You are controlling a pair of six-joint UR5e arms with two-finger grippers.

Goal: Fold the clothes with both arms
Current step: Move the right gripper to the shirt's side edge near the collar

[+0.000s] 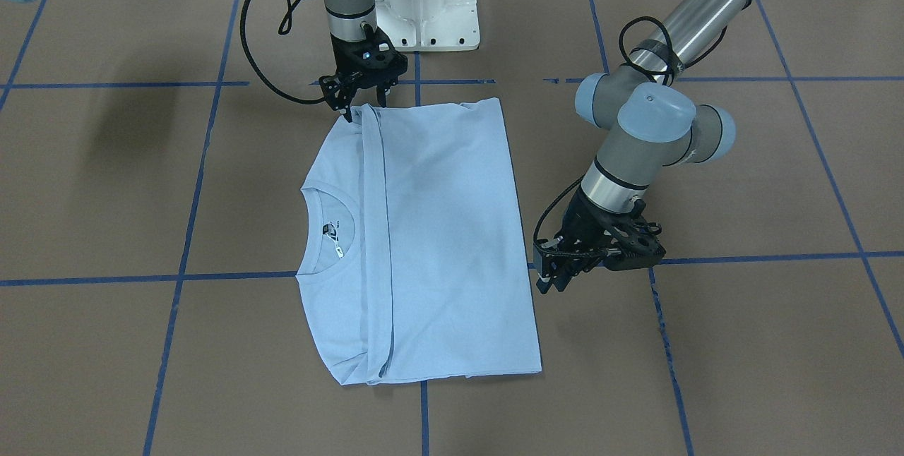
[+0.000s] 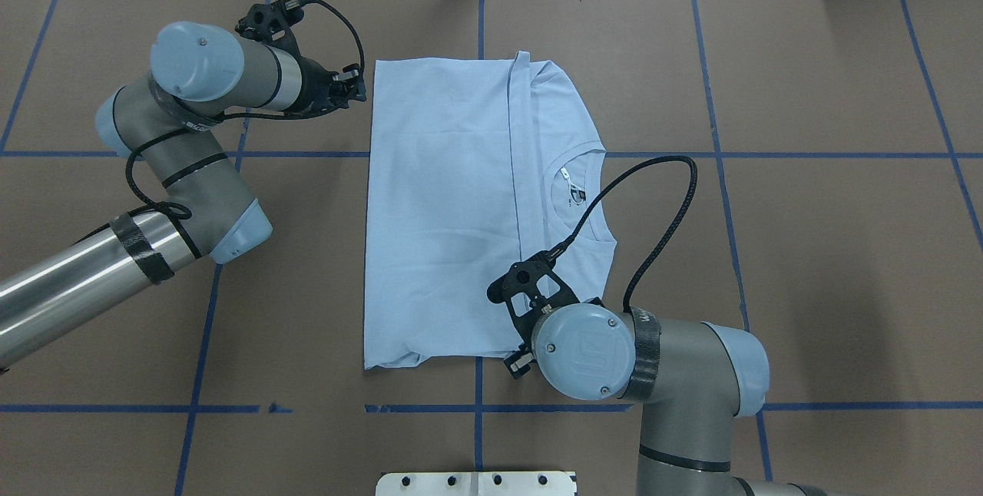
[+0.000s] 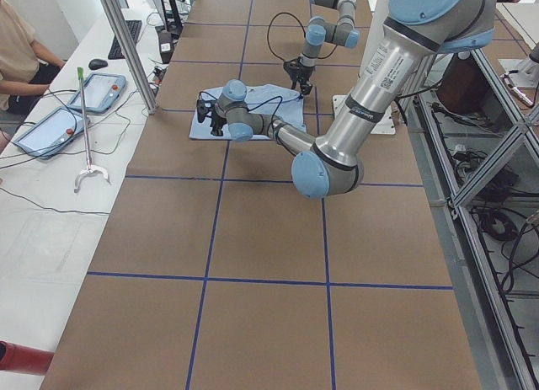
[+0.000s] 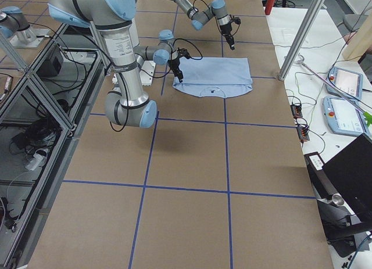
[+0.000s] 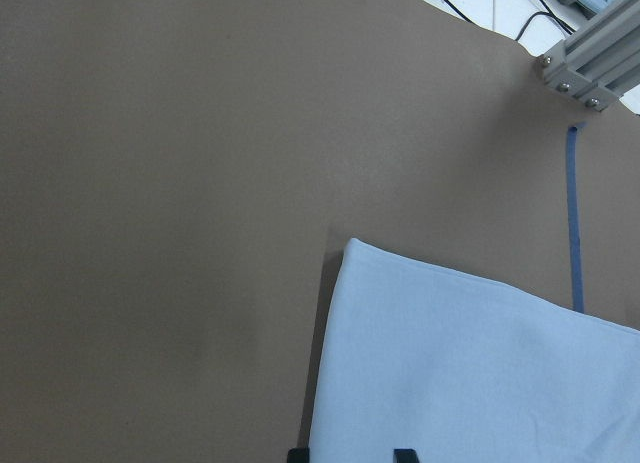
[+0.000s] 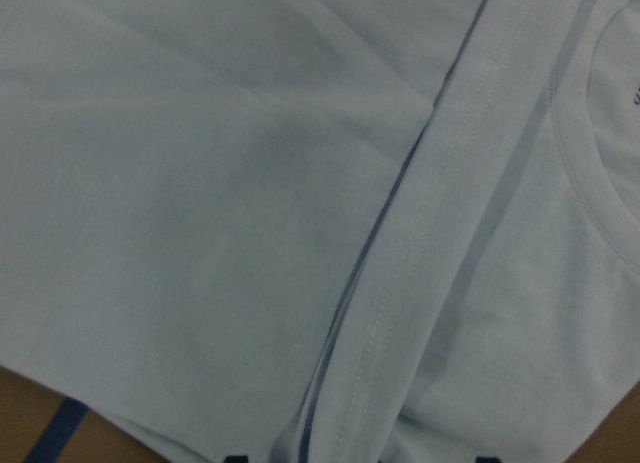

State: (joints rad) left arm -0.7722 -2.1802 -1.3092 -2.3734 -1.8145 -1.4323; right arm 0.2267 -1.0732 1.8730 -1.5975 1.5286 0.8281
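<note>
Overhead exterior coverage shows the T-shirt [image 2: 445,212] spread flat on the brown table [image 2: 806,289]. Its lower half is doubled over the chest, so that the hem [image 2: 520,196] lies just short of the collar [image 2: 580,153]. No sleeves are seen sticking out. One lengthwise fold is therefore judged done. At least one more fold, to bring the long rectangle down to a compact packet, is judged left.

The left gripper [image 2: 355,89] is held just off the T-shirt's far corner on the folded-edge side, and no cloth is gripped. In the left wrist view its two tips are seen slightly apart at the frame's bottom, with that corner lying flat ahead of them.

The right gripper [image 1: 366,106] is partly hidden under its own wrist in the overhead view. It is also shown from the front, poised at the T-shirt's near edge where the hem ends. In the right wrist view its tips are seen wide apart over the stitched hem, and nothing is pinched between them.
</note>
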